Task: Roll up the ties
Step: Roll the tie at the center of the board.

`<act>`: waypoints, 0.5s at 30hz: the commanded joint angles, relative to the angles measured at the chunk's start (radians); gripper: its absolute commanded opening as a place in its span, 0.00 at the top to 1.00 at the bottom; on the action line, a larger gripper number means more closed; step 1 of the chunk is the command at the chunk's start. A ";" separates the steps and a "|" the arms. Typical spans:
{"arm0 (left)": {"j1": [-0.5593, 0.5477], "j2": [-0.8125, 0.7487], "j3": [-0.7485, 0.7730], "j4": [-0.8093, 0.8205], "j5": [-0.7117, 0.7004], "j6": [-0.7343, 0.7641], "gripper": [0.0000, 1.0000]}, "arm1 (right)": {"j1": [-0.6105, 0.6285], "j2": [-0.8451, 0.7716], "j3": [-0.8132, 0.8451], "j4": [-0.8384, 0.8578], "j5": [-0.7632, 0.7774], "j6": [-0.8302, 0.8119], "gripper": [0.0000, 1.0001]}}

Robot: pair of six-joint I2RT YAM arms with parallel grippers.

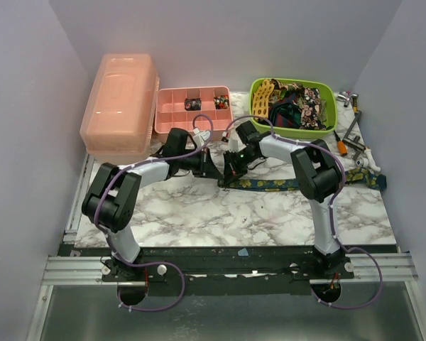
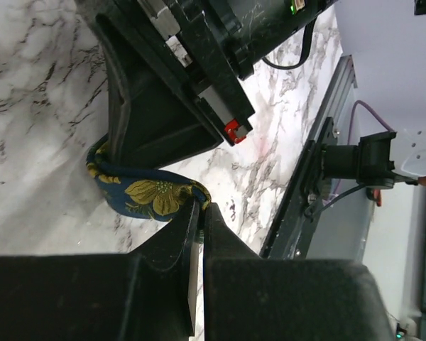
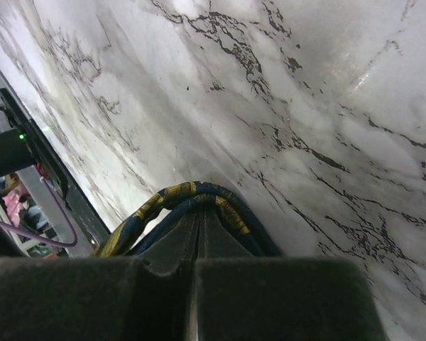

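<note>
Navy fabric necktie with yellow-green flowers point(image 1: 284, 185) lies flat on white marble bench point(image 1: 199, 213), long axis left-right, tail trailing toward right edge. Both arms meet at its left end: left fingers point(image 2: 207, 214) pinched shut on fold, right fingers point(image 3: 206, 222) closed on the looped end.

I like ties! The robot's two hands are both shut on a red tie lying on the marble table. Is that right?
Not quite. The tie is not red: it is dark navy with yellow flowers, as the left wrist view shows. The rest holds: the left gripper and the right gripper are both shut on it, on the marble table.
</note>
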 commanded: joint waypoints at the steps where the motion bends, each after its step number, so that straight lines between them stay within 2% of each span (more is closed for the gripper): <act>1: -0.015 0.041 0.058 0.068 0.078 -0.096 1.00 | -0.004 0.048 -0.027 -0.002 0.077 -0.058 0.99; 6: 0.033 0.019 0.011 0.039 0.039 -0.097 1.00 | -0.014 -0.029 0.022 -0.100 0.071 -0.142 0.91; 10: 0.041 0.015 0.006 0.038 0.051 -0.098 1.00 | -0.049 -0.089 -0.007 -0.179 0.110 -0.226 0.77; 15: 0.030 0.049 0.039 0.040 0.055 -0.102 1.00 | -0.117 -0.119 -0.018 -0.292 0.067 -0.295 0.62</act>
